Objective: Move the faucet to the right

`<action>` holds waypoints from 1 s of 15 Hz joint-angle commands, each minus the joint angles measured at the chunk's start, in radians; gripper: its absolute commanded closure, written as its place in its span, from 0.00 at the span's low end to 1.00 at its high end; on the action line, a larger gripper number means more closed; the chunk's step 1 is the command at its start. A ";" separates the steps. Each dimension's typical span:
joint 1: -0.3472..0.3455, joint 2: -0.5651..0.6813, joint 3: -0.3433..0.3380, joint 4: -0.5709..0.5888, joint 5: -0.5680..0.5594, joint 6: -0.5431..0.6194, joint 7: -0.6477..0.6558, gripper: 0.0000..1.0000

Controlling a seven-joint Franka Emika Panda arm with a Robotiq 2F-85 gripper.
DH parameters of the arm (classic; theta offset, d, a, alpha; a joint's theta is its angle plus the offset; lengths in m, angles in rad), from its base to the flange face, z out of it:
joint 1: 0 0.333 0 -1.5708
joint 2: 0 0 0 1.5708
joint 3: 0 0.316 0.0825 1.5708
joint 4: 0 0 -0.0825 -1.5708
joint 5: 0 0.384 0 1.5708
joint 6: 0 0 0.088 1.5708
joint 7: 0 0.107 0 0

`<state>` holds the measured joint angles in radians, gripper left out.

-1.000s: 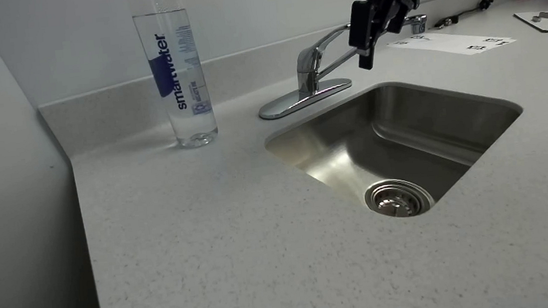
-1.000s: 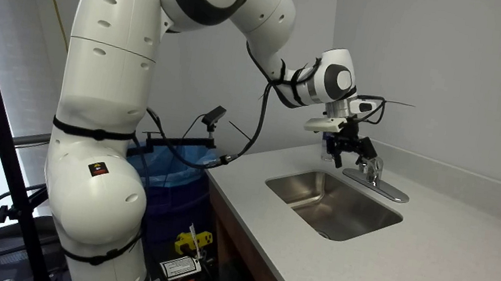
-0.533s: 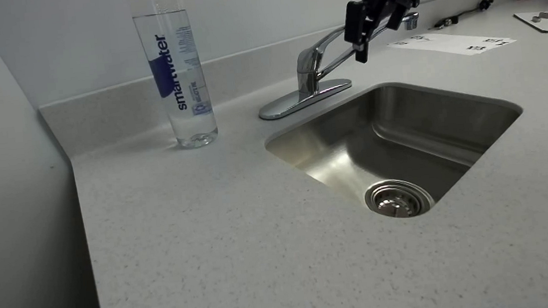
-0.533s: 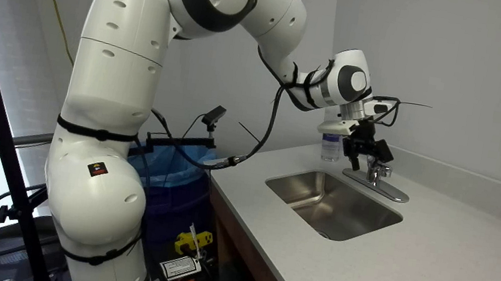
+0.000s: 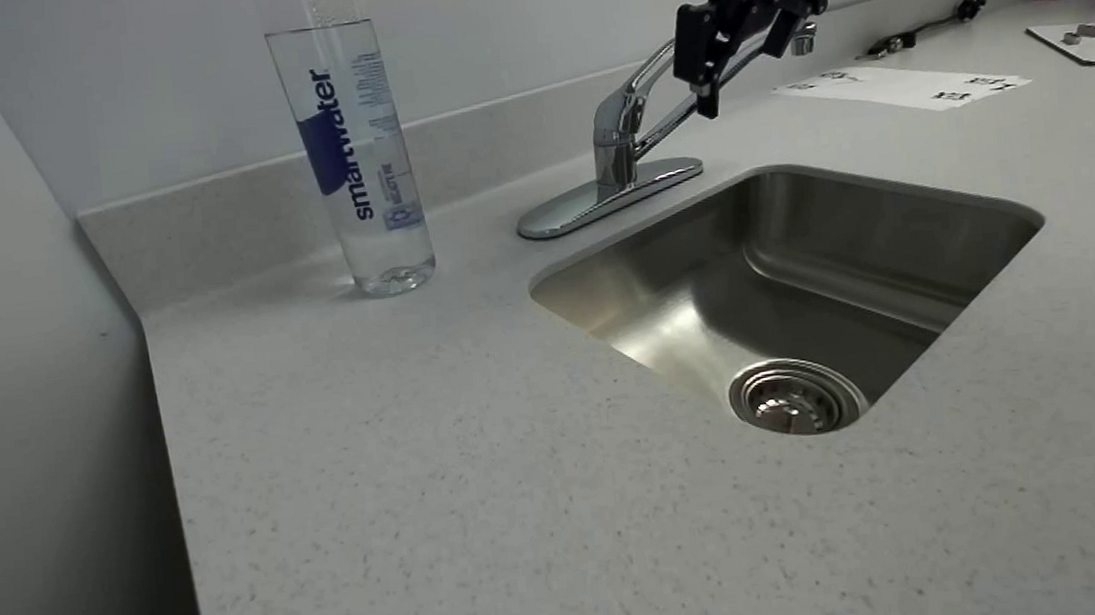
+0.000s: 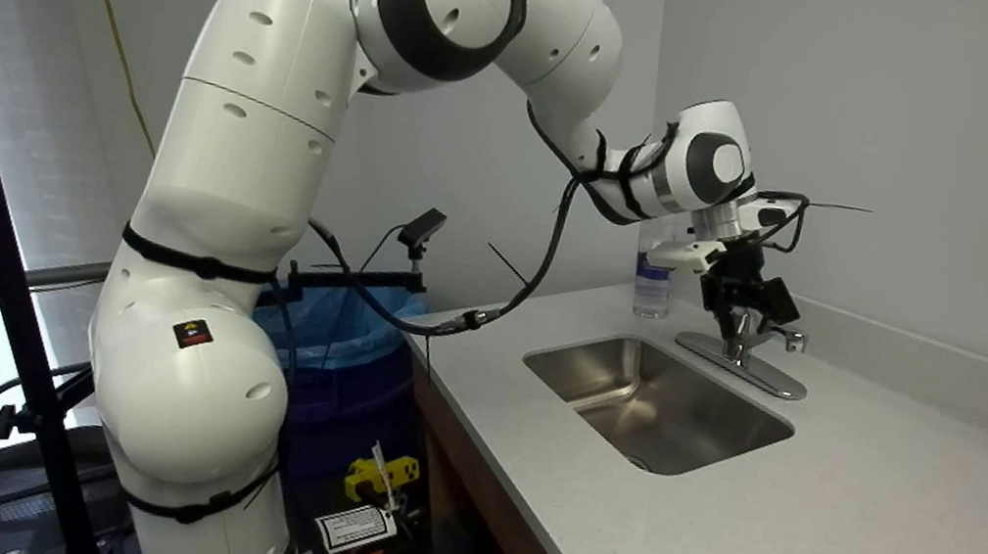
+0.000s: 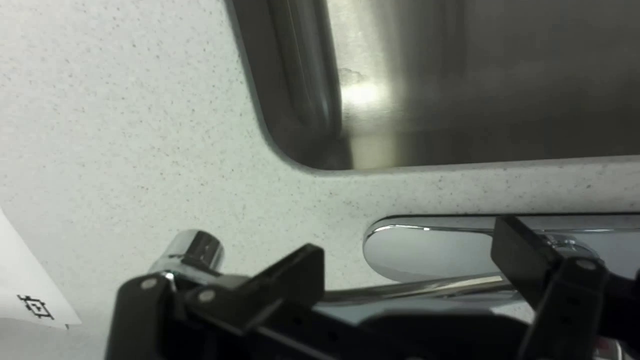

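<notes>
The chrome faucet stands behind the sink, its base plate (image 5: pixel 578 209) flat on the counter; it also shows in another exterior view (image 6: pixel 770 377) and in the wrist view (image 7: pixel 425 252). Its slim spout (image 7: pixel 425 290) runs lengthwise across the gap between my fingers, and its end (image 6: pixel 796 342) points towards the wall side. My black gripper (image 5: pixel 745 62) is open, tilted over the spout, with nothing clamped; it also shows in the wrist view (image 7: pixel 409 245). Its fingers overlap the spout in all views; exact contact is hidden.
The steel sink (image 5: pixel 837 290) lies just in front of the faucet. A tall water bottle (image 5: pixel 352 155) stands by the wall, also seen in an exterior view (image 6: pixel 651 287). A printed paper sheet (image 5: pixel 898 88) lies on the counter beyond the faucet. The backsplash (image 6: pixel 936 365) runs close behind.
The gripper has moved steadily towards the backsplash, rightwards in the view with the whole arm. The spout has swung the same way with it. The base plate has not moved.
</notes>
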<state>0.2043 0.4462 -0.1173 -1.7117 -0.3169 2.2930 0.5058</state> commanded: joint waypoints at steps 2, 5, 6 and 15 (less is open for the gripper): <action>0.003 0.069 -0.022 0.105 -0.049 0.000 0.043 0.00; 0.007 0.077 -0.027 0.117 -0.061 0.031 0.064 0.00; 0.008 0.080 -0.029 0.121 -0.069 0.038 0.072 0.00; 0.020 0.113 -0.049 0.174 -0.150 0.115 0.134 0.00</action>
<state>0.2082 0.5161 -0.1366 -1.6106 -0.4228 2.3606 0.6144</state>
